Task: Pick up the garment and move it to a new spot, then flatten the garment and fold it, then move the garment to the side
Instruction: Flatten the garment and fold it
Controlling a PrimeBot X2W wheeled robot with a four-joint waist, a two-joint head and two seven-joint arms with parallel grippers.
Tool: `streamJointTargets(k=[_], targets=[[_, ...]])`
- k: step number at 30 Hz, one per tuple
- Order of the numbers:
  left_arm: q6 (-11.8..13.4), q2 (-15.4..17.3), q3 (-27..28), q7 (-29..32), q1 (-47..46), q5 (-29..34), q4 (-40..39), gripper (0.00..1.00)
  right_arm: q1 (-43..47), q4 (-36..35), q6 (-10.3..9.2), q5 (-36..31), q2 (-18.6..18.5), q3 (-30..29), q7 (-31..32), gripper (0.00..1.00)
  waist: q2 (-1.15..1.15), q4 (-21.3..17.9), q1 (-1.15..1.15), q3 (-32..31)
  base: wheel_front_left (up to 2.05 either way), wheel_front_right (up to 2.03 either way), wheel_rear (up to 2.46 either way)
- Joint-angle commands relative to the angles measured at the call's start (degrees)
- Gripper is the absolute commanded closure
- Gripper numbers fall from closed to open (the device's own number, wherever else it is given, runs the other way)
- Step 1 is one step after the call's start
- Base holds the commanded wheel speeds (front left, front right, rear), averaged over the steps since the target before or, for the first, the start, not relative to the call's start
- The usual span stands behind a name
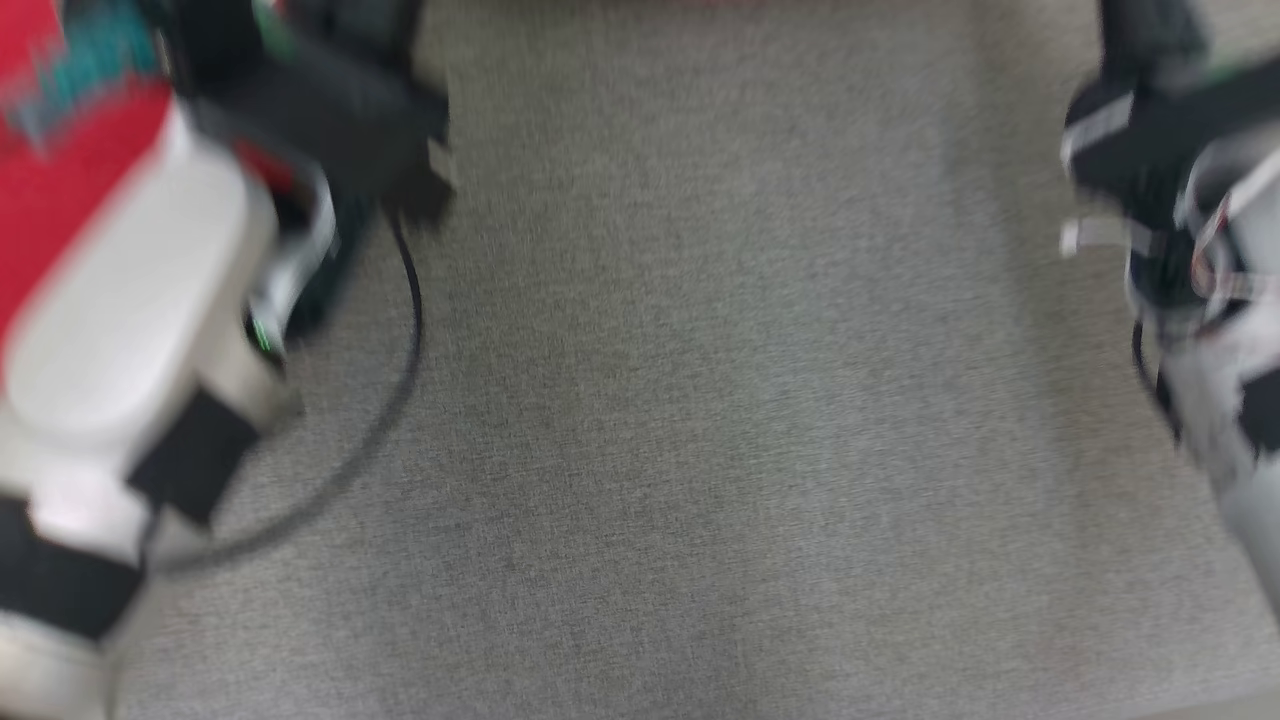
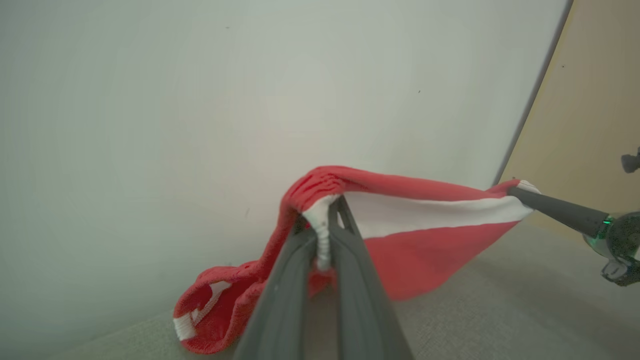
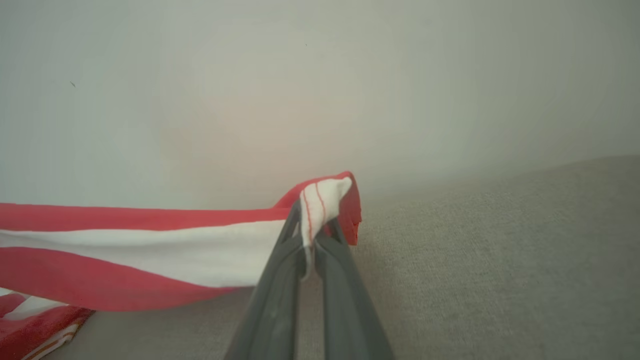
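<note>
One red garment [image 2: 425, 235] with a broad white band hangs stretched between our two grippers, most of it lifted off the grey woven surface [image 2: 500, 310]. Our left gripper [image 2: 327, 212] is clenched on a bunched, white-edged corner, the cloth pinched between its two dark fingers. From that corner a red fold droops down, and its end, with a white ribbed hem [image 2: 182, 325], rests on the surface. Our right gripper [image 3: 312, 220] is clamped on the opposite corner, where a white tip with thin red stitching pokes out above the fingers. In the right wrist view we see the band run off to the left, with more red and white cloth lying on the surface at the lower left. Behind the garment stands a pale wall [image 2: 200, 100], and beside it a tan panel [image 2: 590, 100]. The head view is blurred; there we make out our left forearm [image 1: 130, 320], our right forearm [image 1: 1230, 430], red cloth at the upper left, and a black cable [image 1: 405, 330] looping over the surface.
</note>
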Motion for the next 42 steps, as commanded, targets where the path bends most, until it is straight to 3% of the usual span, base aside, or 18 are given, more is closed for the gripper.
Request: streamJointTargets(k=[1, 6, 12, 23, 34, 42], targets=[[0.7, 0.0, 1.4, -0.2, 4.1, 0.7, -2.5, 1.00, 3.7, -1.7, -0.13, 0.8, -0.7, -0.7, -0.6, 1.00, 0.01, -0.1, 0.02, -5.0, 0.00, 0.00, 0.00], [2.7, -0.5, 3.9, -0.2, 19.3, 3.3, -10.2, 1.00, 17.2, -7.4, -0.13, 1.2, -0.7, -2.9, -0.4, 1.00, 0.01, 0.1, 0.02, -9.0, 0.00, 0.00, 0.00], [2.8, -2.4, 4.8, -0.2, 32.3, 5.6, -12.8, 1.00, 30.3, -11.5, -0.13, -0.1, 0.2, -6.3, 0.5, 1.00, 0.01, 0.6, 0.02, -12.6, 0.00, 0.00, 0.00], [0.7, -5.6, 11.6, -0.2, 54.4, 12.4, -12.9, 1.00, 57.7, -19.2, -0.14, -4.8, 8.6, -17.5, 3.8, 1.00, 0.01, 0.4, 0.02, -18.8, 0.00, 0.00, 0.00], [-1.0, -7.7, 17.2, -0.2, 68.2, 16.4, -13.5, 1.00, 76.9, -30.6, -0.14, -10.7, 19.0, -25.9, 12.1, 1.00, 0.01, 1.4, 0.02, -24.5, 0.00, 0.00, 0.00], [-1.5, -9.2, 15.6, -0.2, 69.0, 19.2, -13.1, 1.00, 77.9, -35.1, -0.14, -13.1, 23.0, -30.4, 15.9, 1.00, 0.01, 2.1, 0.02, -25.4, 0.00, 0.00, 0.00]])
